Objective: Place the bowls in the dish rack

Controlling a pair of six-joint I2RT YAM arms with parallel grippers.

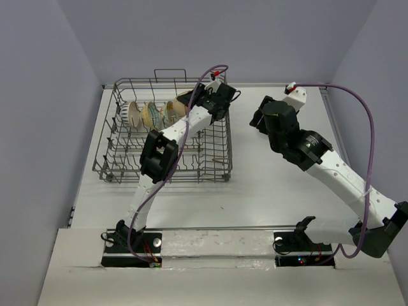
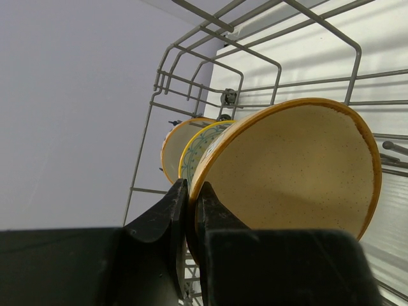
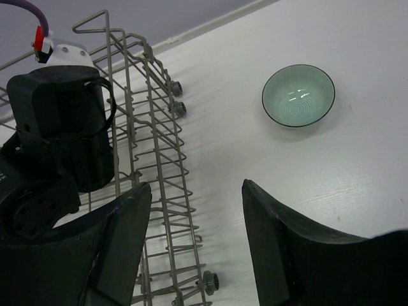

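The dish rack [image 1: 121, 159] stands at the left of the table. A row of bowls stands on edge in it: a white-and-tan one [image 1: 135, 113] and a floral one [image 1: 153, 115]. My left gripper [image 1: 196, 99] is shut on the rim of a plain tan bowl [image 2: 299, 172], held tilted at the right end of that row, over the rack [image 2: 255, 60]. Right behind it is a yellow-rimmed floral bowl [image 2: 201, 150]. My right gripper [image 3: 194, 186] hangs open and empty above the table beside the rack [image 3: 153, 127]. A pale teal bowl [image 3: 298, 95] sits upright on the table beyond it.
The left arm's wrist [image 3: 60, 127] leans over the rack's right side, close to my right gripper [image 1: 258, 120]. The rack has small wheels [image 3: 210, 282] along its edge. Grey walls close the table in on the left, back and right.
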